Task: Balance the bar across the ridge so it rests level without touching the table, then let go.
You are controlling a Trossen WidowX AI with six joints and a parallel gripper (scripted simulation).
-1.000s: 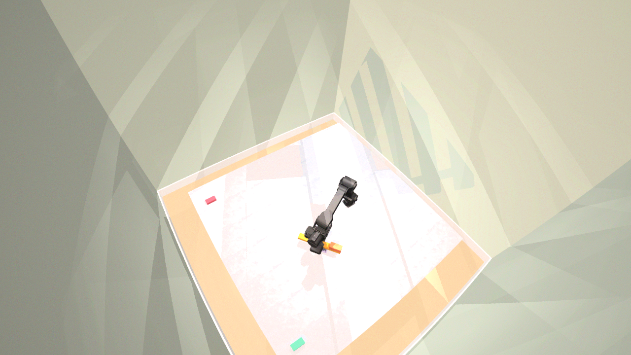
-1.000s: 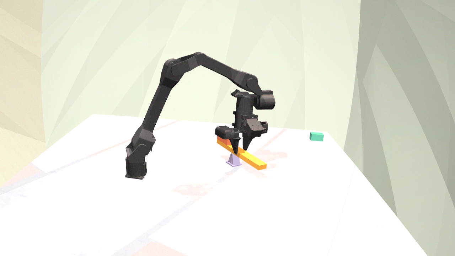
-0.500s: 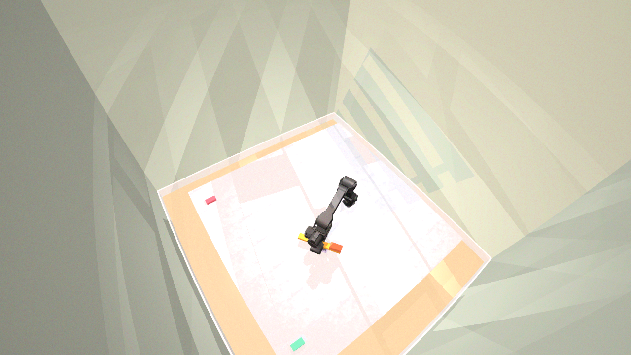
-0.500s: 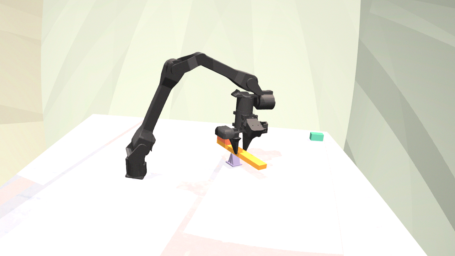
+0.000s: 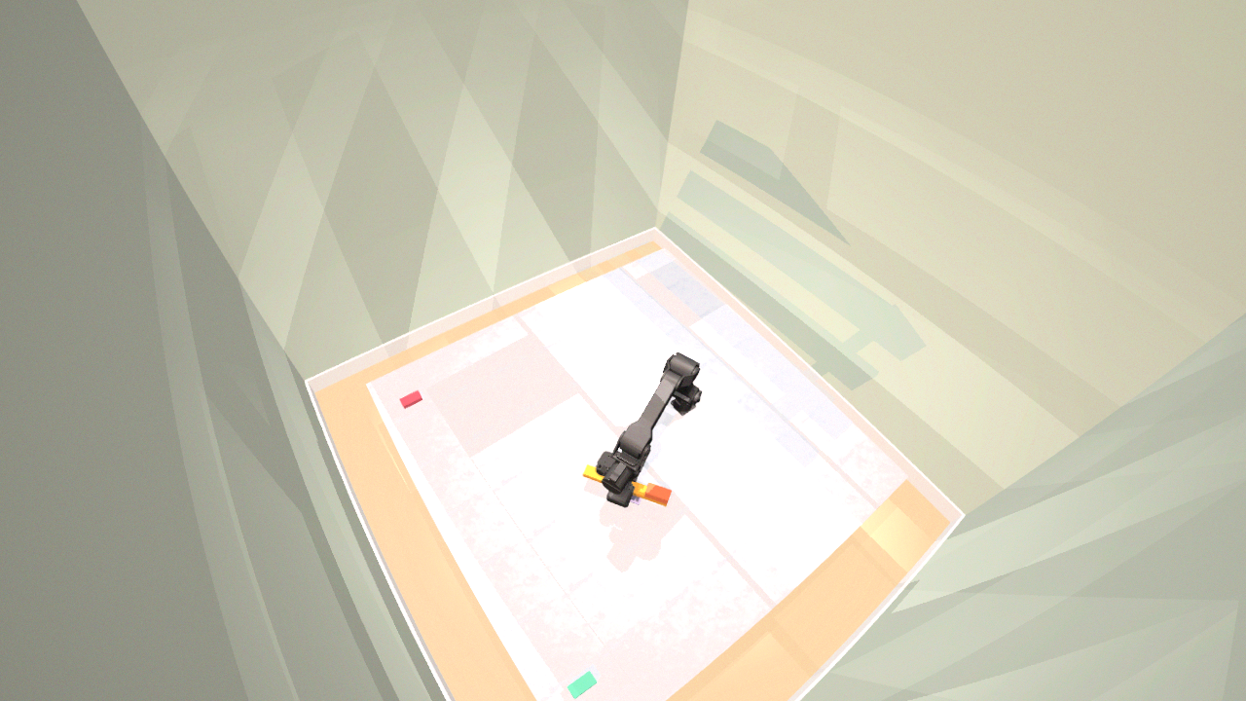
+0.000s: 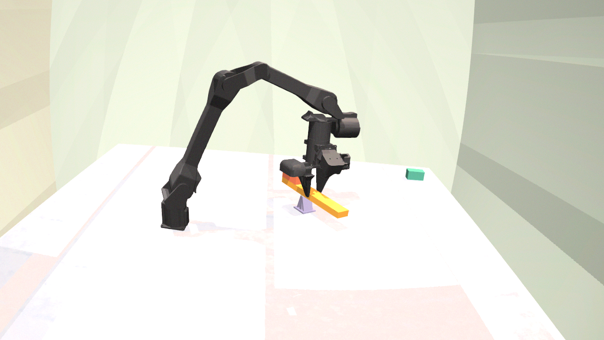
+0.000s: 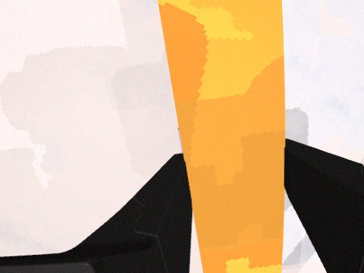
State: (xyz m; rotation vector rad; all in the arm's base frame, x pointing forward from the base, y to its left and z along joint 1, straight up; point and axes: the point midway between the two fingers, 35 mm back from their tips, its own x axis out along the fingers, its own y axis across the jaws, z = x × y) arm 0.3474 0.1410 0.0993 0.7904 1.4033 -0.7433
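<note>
A long yellow-orange bar carries an orange-red block on one end. My gripper is shut on the bar, with one finger on each side of it, away from the block end. The lilac ridge stands on the table under the bar, close to the fingers. The bar is held clear of the table. Whether its underside touches the ridge top is hidden by the finger and the bar. In the wrist view the ridge is almost wholly covered by the bar.
A green block lies far out near the table's edge. A red block lies near another corner in the top view. The arm's base stands on the table, some way from the ridge.
</note>
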